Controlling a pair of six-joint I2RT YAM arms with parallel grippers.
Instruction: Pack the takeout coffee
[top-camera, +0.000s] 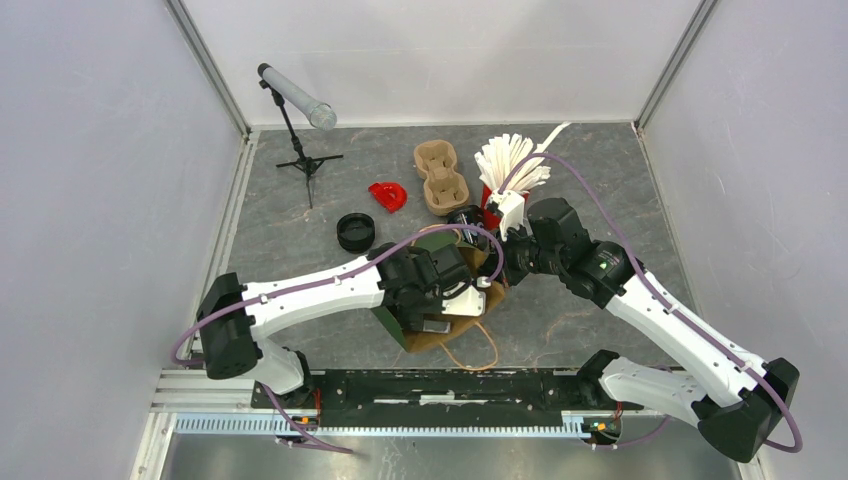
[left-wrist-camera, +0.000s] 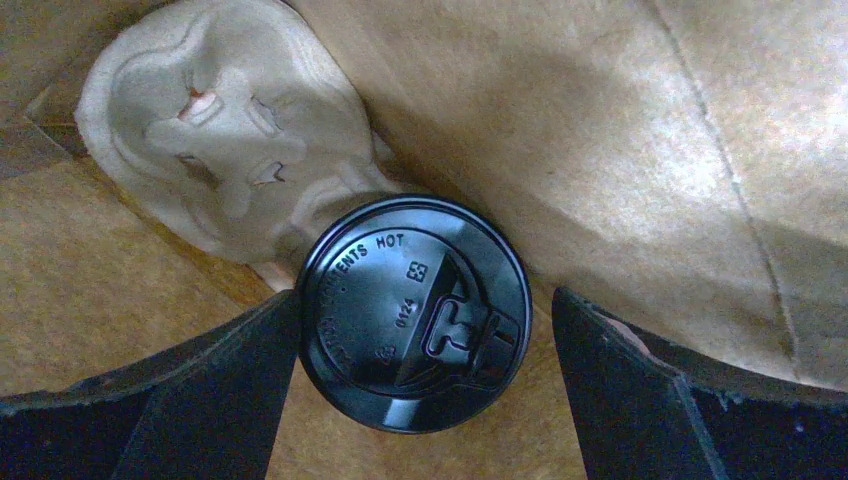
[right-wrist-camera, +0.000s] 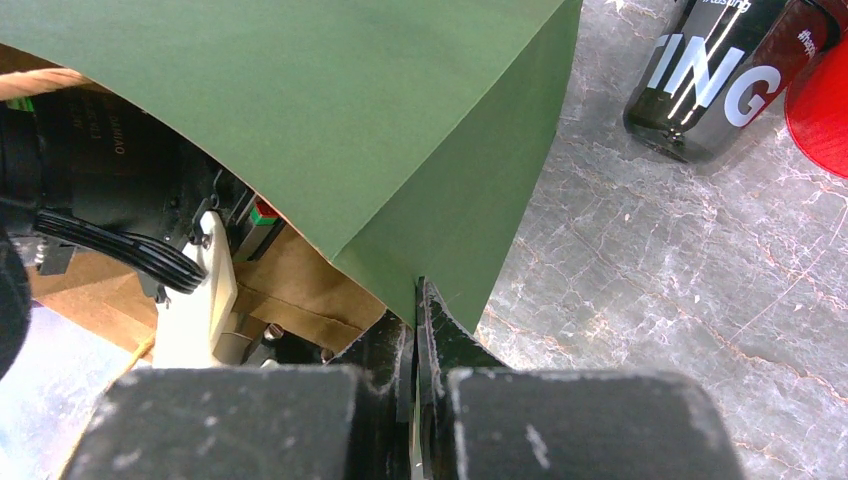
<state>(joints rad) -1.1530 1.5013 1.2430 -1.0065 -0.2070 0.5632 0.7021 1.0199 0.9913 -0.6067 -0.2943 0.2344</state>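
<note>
Ok so the left gripper (left-wrist-camera: 422, 298) is down inside the paper bag (left-wrist-camera: 620, 150) with its jaws spread wide either side of the coffee cup (left-wrist-camera: 413, 312). Nothing's gripped, though the finger at lower left looks like it's touching the rim of the black lid, while the other one sits clear of it. The cup seems to sit lid-up in one pocket of the pulp carrier (left-wrist-camera: 215, 130), which fills the upper left of that view, so I'd say the coffee's basically in the bag.

The right gripper (right-wrist-camera: 415, 300) is clamped tight on the bag's green edge, propping the mouth open. There's a black bottle (right-wrist-camera: 720, 70) on the grey surface (right-wrist-camera: 650, 280) at upper right.

What worries me: if the left arm lifts out crooked, that touching finger could snag the lid and pop it off or tip the cup. And if the right pinch slips, the bag wall could fold onto the arm and get dragged along.
</note>
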